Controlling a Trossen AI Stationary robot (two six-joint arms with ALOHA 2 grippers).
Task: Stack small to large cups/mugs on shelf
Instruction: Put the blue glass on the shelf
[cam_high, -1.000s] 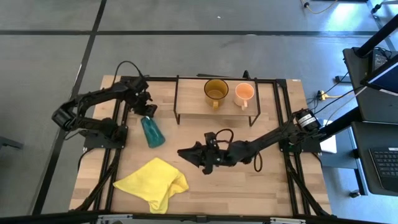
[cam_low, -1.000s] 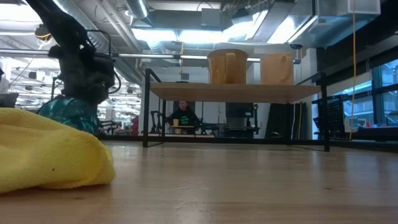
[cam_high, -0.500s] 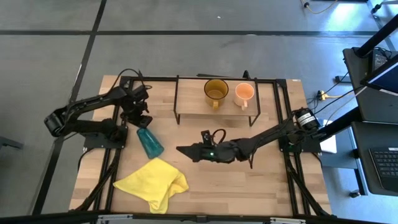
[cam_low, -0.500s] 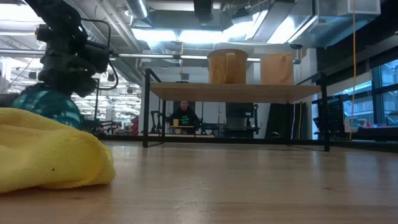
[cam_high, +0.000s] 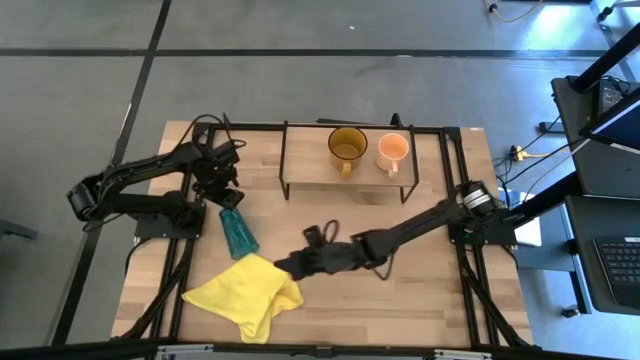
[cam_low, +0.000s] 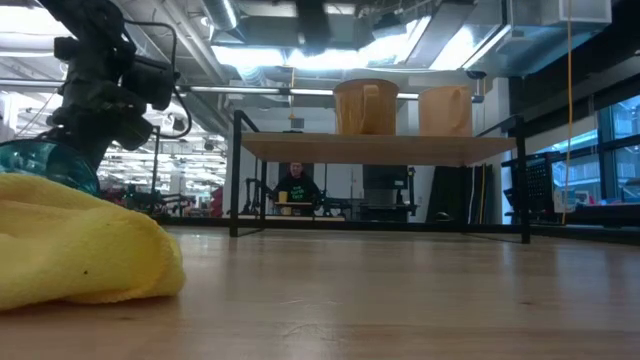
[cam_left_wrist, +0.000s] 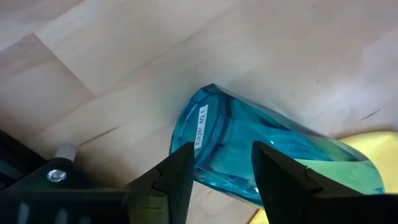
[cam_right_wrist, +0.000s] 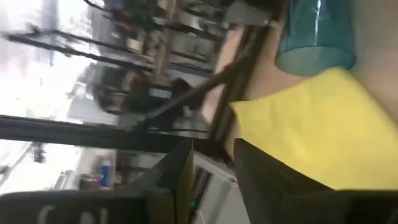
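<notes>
Left pincer (cam_high: 226, 200) hangs partly open — right pincer (cam_high: 287, 265) reaches low, parted.

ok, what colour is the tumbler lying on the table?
Translucent teal tumbler; the left wrist view shows it best.

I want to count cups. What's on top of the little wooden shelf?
Two mugs sit on the shelf: the amber-yellow mug and the pale-orange mug, side by side. Their bottoms can't be seen.

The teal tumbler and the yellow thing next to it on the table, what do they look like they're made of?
The teal tumbler looks like clear tinted plastic or glass: the wood grain shows through its glossy wall. The yellow cloth looks like soft matte fabric, lying rumpled in folds.
</notes>
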